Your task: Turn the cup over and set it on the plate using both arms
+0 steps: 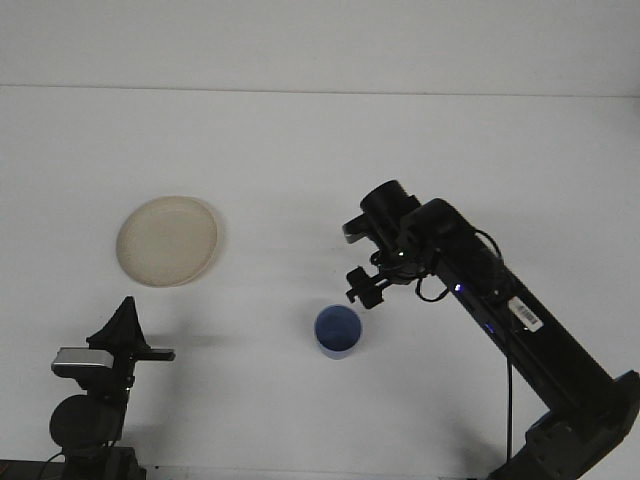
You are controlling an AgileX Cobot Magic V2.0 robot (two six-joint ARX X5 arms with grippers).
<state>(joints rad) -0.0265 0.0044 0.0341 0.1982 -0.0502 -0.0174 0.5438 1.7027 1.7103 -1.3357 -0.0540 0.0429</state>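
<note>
A blue cup (337, 331) stands upright on the white table, mouth up, with nothing touching it. My right gripper (366, 288) hangs just above and to the right of the cup, open and holding nothing. The cream plate (167, 240) lies flat at the left, well apart from the cup. My left gripper (125, 325) rests low at the front left, below the plate, pointing away from me.
The right arm (510, 320) slants from the bottom right corner toward the table's middle. The table's far edge (320, 90) meets a pale wall at the back.
</note>
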